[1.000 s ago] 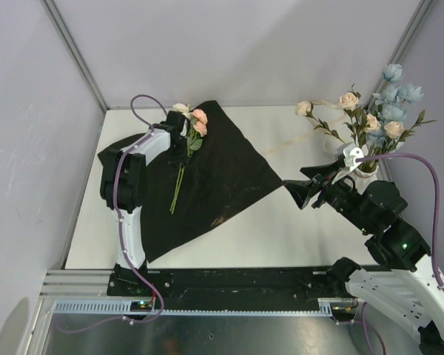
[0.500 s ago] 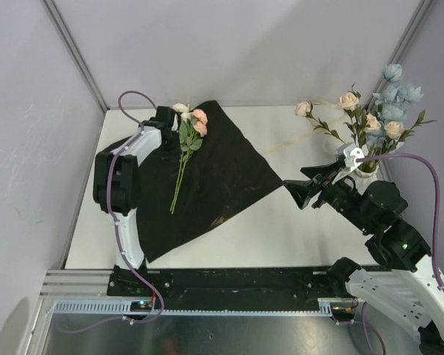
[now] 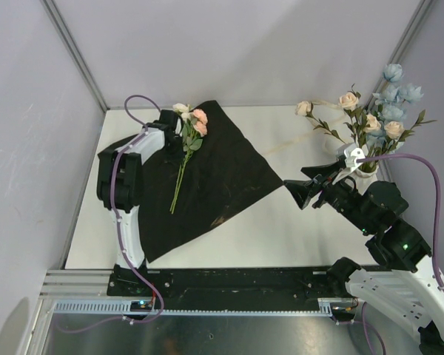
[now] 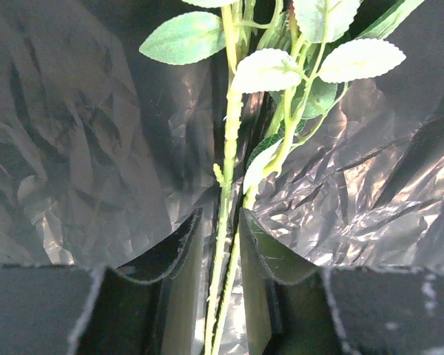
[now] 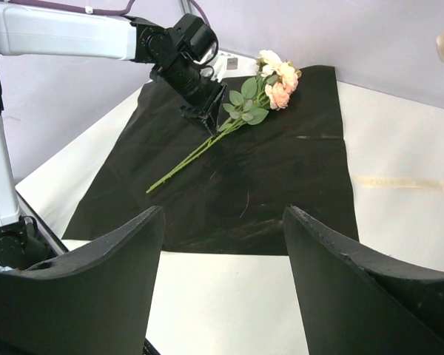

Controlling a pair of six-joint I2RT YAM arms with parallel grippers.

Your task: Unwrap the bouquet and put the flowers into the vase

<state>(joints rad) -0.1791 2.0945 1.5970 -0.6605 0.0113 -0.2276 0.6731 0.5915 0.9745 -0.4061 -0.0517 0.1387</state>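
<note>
The left fingers [image 4: 220,222] straddle the thin green stems of the last peach-pink and cream flower spray [image 4: 229,148], one pad on each side, high on the stalks just below the leaves. They are nearly together, but I cannot tell whether they are truly pinching the stalks or only bracketing them.

To do this pick-up well, the fingers probably need to close firmly on both stalks at once. The lift should go straight up, so that the crinkly black wrapping sheet [image 3: 229,177] stays flat on the white surface [image 3: 281,229] and no fold is caught in the grip. Even holding high on the stalks may leave the blooms swinging, so a slow carry seems wise.

The right fingers [image 5: 223,214] are spread wide and empty, hovering by the right-hand corner of the sheet.

The small cream-white ribbed vase [image 3: 366,168] stands at the far right, well apart from the spray. It already holds pale blue, peach and cream blooms [image 3: 377,111].

The left wrist view alone shows how the stalks sit between the pads. The right wrist view shows the whole spray lying diagonally on the sheet, blooms towards the far edge. Only the overhead view shows the vase, half hidden behind the right arm; it and the right wrist view both show the loose cream ribbon [image 3: 288,144] between sheet and vase.
</note>
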